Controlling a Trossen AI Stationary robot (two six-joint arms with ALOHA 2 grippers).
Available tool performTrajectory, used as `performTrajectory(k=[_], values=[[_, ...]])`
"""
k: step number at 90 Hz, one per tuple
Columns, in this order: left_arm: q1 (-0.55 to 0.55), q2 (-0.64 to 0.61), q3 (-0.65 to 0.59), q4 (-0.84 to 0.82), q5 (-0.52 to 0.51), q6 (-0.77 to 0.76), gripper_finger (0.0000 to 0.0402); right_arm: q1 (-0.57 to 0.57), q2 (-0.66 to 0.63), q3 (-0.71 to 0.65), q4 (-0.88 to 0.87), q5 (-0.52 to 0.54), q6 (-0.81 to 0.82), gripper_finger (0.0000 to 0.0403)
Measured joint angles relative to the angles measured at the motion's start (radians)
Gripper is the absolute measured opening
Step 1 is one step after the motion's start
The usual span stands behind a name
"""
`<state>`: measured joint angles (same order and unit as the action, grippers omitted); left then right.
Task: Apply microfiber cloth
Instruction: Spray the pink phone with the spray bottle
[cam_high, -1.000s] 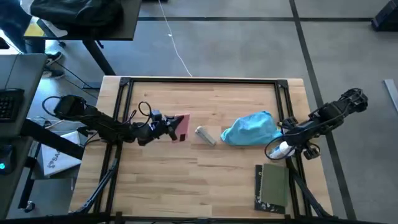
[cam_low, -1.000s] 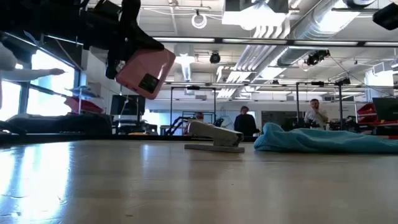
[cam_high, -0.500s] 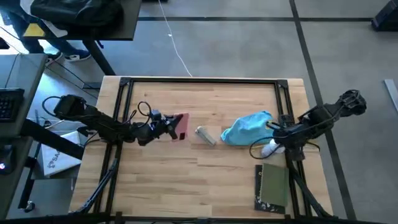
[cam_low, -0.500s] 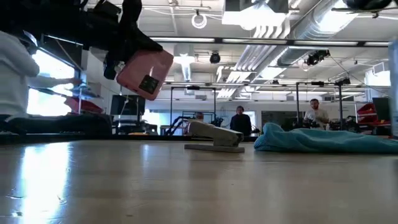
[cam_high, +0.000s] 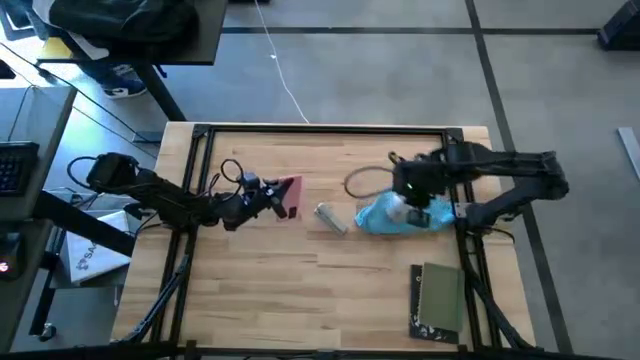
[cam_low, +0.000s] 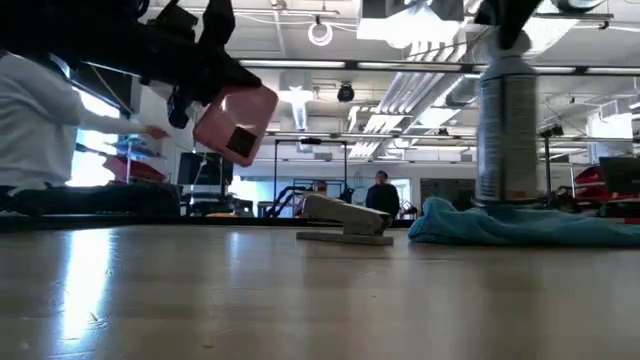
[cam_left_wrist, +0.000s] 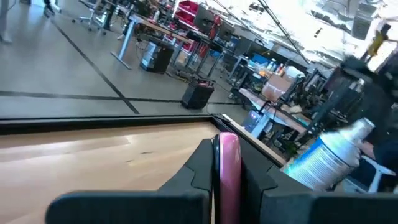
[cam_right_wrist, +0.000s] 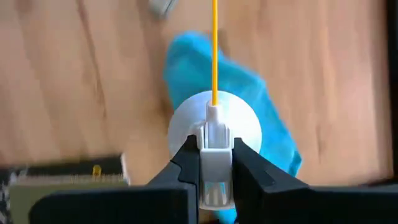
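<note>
The right gripper (cam_right_wrist: 216, 163) is holding a white spray bottle (cam_low: 507, 120) upright by its nozzle, fingers (cam_right_wrist: 184, 163) clamped on it, directly above the microfiber cloth (cam_high: 405, 217). The cloth is lying crumpled on the worktop (cam_high: 260, 280), just beside a grey stapler (cam_high: 329, 217). Beyond the stapler, the left gripper (cam_high: 282, 198) is pinching a flat pink object (cam_low: 236, 124) in the air.

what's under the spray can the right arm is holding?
The microfiber cloth lies directly below the spray can clamped in the right gripper. The can hides the cloth's middle, so whether its base touches the cloth can't be seen.
</note>
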<state>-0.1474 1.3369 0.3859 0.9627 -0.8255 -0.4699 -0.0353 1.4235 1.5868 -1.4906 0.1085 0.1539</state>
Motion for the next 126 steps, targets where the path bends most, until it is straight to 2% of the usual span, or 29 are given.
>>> performTrajectory(k=[14,32,54,74,102,126], values=[[0.044,0.0,0.0,0.009,0.058,0.056,0.001,-0.122,0.067,0.088,0.041,0.0,-0.061,0.0024],[0.105,0.0,0.013,0.04,0.158,0.106,0.001,-0.255,0.148,0.105,0.091,-0.012,-0.086,0.0024],[0.212,0.0,0.075,0.072,0.277,0.174,0.001,-0.324,0.248,0.1,0.193,-0.019,-0.132,0.0023],[0.348,0.0,0.125,0.073,0.388,0.169,0.001,-0.31,0.281,0.1,0.167,-0.111,-0.066,0.0023],[0.524,0.0,0.133,0.072,0.505,0.142,0.001,-0.206,0.283,0.1,0.162,-0.173,0.082,0.0023],[0.598,0.0,0.133,0.073,0.559,0.122,0.001,-0.137,0.283,0.1,0.19,-0.168,0.171,0.0023]])
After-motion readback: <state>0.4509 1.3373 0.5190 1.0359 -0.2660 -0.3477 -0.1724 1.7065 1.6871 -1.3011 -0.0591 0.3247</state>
